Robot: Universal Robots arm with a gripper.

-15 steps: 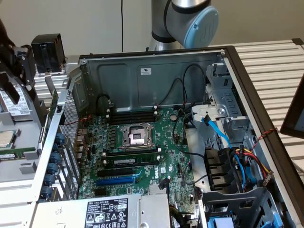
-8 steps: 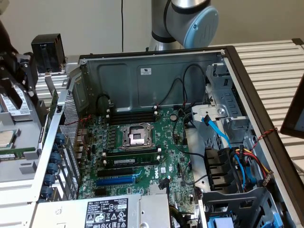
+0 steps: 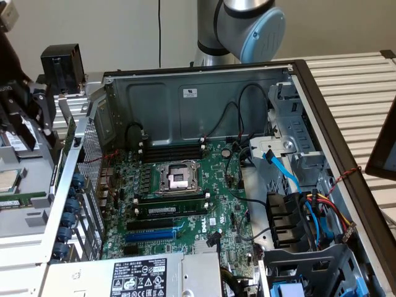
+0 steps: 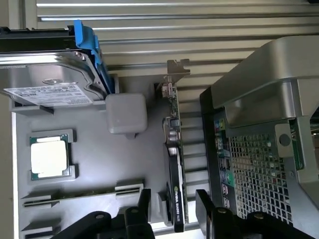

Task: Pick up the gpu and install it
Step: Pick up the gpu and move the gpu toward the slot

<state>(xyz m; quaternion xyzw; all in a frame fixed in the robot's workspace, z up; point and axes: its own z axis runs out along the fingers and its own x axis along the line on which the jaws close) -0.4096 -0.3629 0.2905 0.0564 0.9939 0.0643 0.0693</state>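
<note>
Step in hand: pick-up. The pincer (image 4: 174, 211) stands open, jaws either side of the small green gpu card with black shroud and silver bracket (image 4: 174, 172). The card stands edgewise in the grey plastic tray (image 4: 94, 159), not yet gripped. A secure grasp likely calls for closing squarely on both faces.

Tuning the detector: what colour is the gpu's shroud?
Black. The shroud of the gpu shows best in the wrist view.

Slatted table (image 3: 362, 83) carries open PC case (image 3: 173, 105) w/ grey parts tray (image 4: 94, 154) just beside it.
</note>
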